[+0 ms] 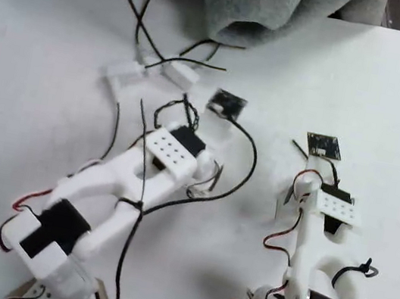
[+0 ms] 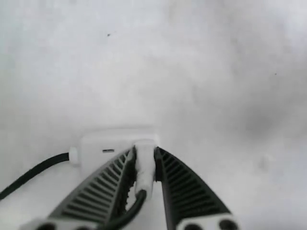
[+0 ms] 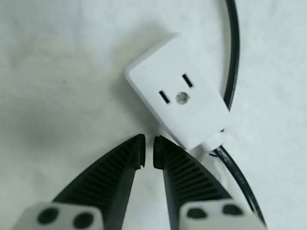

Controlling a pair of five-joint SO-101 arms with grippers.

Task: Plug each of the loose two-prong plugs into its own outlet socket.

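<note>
- In the left wrist view we see the left fingers point(image 2: 105, 187) pinching a white plug point(image 2: 144, 167) between their tips, one finger on each side of it.
- The plug's front end touches the face of a white socket point(image 2: 103, 143) lying on the desk point(image 2: 201, 72). We cannot tell whether the prongs are in.
- We make out one narrow slot on the socket face just beside the plug.
- A black socket cord point(image 2: 33, 172) leaves the socket's end, and a black plug cord point(image 2: 132, 208) runs back from the plug between the fingers.
- In the right wrist view the right fingers point(image 3: 115, 177) are almost pressed together, with only a thin slit between the tips and nothing in it.
- Their tips sit just beside a white outlet point(image 3: 177, 108) that lies flat on the desk, not touching it. Its face shows two unfilled slots and a round screw head.
- A black outlet cord point(image 3: 233, 57) curves past the outlet's side and runs on behind it.
- In the high view we see one arm point(image 1: 100, 194) rising from 7 o'clock towards the desk's centre, and another arm point(image 1: 318, 246) at 5 o'clock. The first is the left arm, the other the right.
- Two white blocks point(image 1: 123, 71) with black cords lie side by side at about 11 o'clock, and a grey cloth point(image 1: 277, 9) hangs over the desk edge at 12 o'clock.
</note>
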